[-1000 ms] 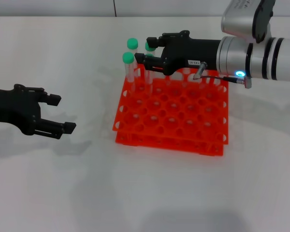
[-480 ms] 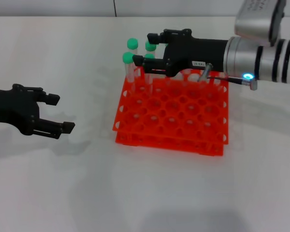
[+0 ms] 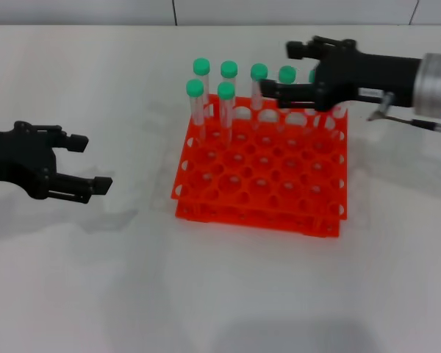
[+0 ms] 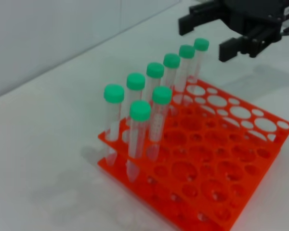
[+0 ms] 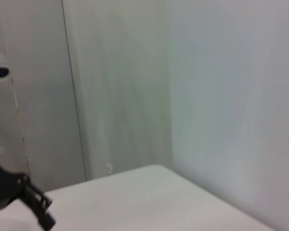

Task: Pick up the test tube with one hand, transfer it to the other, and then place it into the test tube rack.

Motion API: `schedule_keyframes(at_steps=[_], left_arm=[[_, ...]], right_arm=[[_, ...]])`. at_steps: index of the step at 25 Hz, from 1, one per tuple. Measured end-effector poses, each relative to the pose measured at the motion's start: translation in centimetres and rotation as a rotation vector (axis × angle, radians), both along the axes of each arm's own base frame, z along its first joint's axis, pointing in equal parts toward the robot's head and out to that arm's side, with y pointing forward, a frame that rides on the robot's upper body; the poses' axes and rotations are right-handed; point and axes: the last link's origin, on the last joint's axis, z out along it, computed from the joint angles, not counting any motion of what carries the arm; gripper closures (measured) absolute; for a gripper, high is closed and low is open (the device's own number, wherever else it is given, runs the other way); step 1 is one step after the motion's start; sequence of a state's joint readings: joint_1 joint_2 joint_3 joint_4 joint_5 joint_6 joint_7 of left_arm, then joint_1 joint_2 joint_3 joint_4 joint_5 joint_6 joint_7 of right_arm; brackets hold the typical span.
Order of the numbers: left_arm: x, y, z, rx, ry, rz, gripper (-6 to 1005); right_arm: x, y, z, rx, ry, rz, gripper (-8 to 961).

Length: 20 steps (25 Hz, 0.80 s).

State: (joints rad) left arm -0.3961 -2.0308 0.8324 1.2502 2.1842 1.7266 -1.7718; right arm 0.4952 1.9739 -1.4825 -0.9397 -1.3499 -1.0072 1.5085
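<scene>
The orange test tube rack (image 3: 259, 218) stands mid-table, also in the left wrist view (image 4: 216, 197). Several green-capped test tubes stand upright in its back rows, such as the back-row tube (image 3: 259, 73) and the front-left tube (image 3: 195, 90); I cannot tell which is the task's own. My right gripper (image 3: 283, 71), black with a white label, is open and empty over the rack's back right, its fingers either side of a cap in the picture. It shows in the left wrist view (image 4: 205, 38), above the end tube (image 4: 200, 45). My left gripper (image 3: 84, 162), unlabelled, is open and empty, well left of the rack.
The white table (image 3: 228, 294) spreads around the rack, with a pale wall behind. The right arm's silver wrist (image 3: 437, 84) reaches in from the right edge. The right wrist view shows only wall, table (image 5: 135, 197) and a black part at one corner.
My right gripper has drawn back to the right along the back row, uncovering more tubes standing in the rack. My left gripper has shifted slightly left.
</scene>
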Motion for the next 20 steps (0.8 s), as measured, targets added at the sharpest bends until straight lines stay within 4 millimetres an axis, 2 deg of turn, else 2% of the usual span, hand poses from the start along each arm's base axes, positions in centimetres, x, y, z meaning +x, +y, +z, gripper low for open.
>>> schedule_keyframes(at_steps=[4,8,20], left_arm=[[0.3,-0.1,0.1,0.013,-0.037,-0.01,115],[0.3,-0.3,0.5,0.032,-0.071,-0.016,115],[0.5,-0.8,0.8,0.041,-0.117,-0.027,115]], right_arm=[[1.5,-0.6,2.1,-0.021,-0.033,-0.028,94],[2.4,-1.2,3.1,-0.065,-0.062,-0.047,95],[3.2,-2.0,3.6,-0.112,-0.132,-0.027,96]])
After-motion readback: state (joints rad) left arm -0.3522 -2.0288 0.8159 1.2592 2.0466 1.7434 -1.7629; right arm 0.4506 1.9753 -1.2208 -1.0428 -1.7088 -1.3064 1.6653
